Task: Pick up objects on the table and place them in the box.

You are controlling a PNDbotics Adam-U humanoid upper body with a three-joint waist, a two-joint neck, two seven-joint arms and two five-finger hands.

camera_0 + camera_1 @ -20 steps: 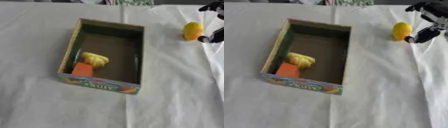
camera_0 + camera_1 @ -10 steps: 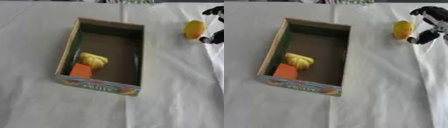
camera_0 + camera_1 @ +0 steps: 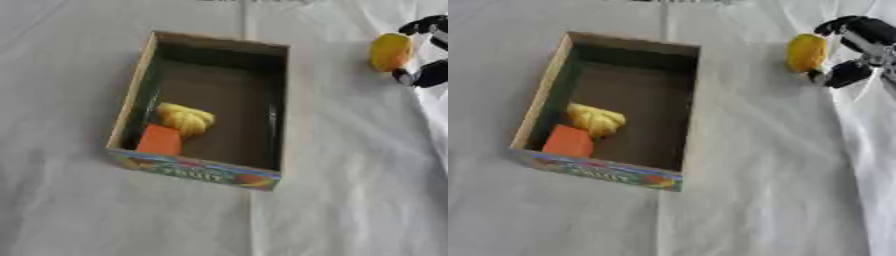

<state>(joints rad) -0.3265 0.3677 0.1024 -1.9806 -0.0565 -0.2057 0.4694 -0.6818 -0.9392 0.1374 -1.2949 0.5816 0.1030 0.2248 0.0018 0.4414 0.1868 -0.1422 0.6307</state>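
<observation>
The robot's right hand (image 3: 852, 52), black with silver joints, entered from the upper right corner of the view. Its fingers (image 3: 839, 24) curled over the top of a smooth yellow oval fruit-shaped object (image 3: 806, 51), and its thumb tip (image 3: 836, 76) sat just beside the object's lower right edge. The hand was thus closing around the yellow oval object in a pinch posture; whether both contact points actually touched the surface could not be told. The object stood upright on the white cloth-covered table (image 3: 754, 190), or just above it; the views did not settle which.

The left hand appeared in neither view.

Taking the open rectangular cardboard box (image 3: 215, 47) as the landmark, the yellow oval object lay outside it, to the right of its far right corner and apart from its wall. The box had plain brown outer walls, a dark interior and a colourful printed fruit panel (image 3: 197, 172) on its near short side. Inside the box, an orange block-shaped object (image 3: 159, 140) rested in the near left corner, against the left wall. A lumpy yellow object (image 3: 185, 119) lay just behind the orange block and touching it, also toward the left wall. The right half of the box floor was bare. The cloth around the box showed soft folds.
</observation>
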